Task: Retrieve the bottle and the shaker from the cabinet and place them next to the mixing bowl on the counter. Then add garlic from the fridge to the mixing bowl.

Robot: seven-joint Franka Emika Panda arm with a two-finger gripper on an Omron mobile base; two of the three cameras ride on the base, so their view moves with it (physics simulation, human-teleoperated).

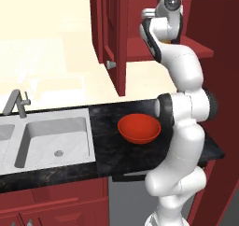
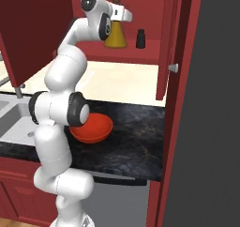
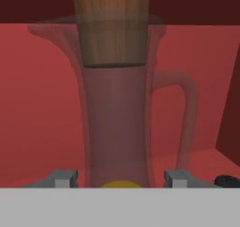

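Gripper (image 3: pixel 120 178) fingers either side of bottle (image 3: pixel 117 123) neck, contact unclear, bottle base cut off, shaker (image 2: pixel 140 38) beside.

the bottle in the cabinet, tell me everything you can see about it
The bottle is flask-shaped: a wide yellow cone base, a thin clear glass neck with a side handle, and a brown stopper in the flared mouth. It stands upright on the red shelf of the open cabinet, left of the small black shaker and apart from it. The gripper is right at the neck, one finger on each side; whether the fingers touch the glass cannot be told.
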